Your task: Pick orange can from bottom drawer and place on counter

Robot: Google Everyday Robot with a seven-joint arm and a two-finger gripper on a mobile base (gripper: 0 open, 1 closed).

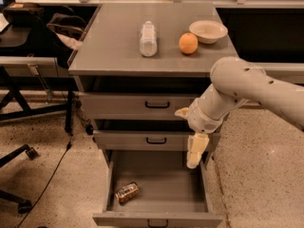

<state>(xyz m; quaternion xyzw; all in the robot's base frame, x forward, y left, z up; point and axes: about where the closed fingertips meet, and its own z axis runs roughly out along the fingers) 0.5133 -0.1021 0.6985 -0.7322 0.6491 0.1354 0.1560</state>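
The orange can (127, 192) lies on its side at the front left of the open bottom drawer (156, 218). My gripper (186, 137) hangs in front of the middle drawer, above the right side of the bottom drawer and up and to the right of the can. It is open and empty, with one pale finger (195, 149) pointing down and the other pointing left. The grey counter (114, 46) tops the cabinet.
On the counter stand a clear plastic bottle (148, 38), an orange fruit (188, 43) and a pale bowl (208, 31). The two upper drawers are closed. A dark table and chair legs (19, 108) stand at the left, with a cable on the floor.
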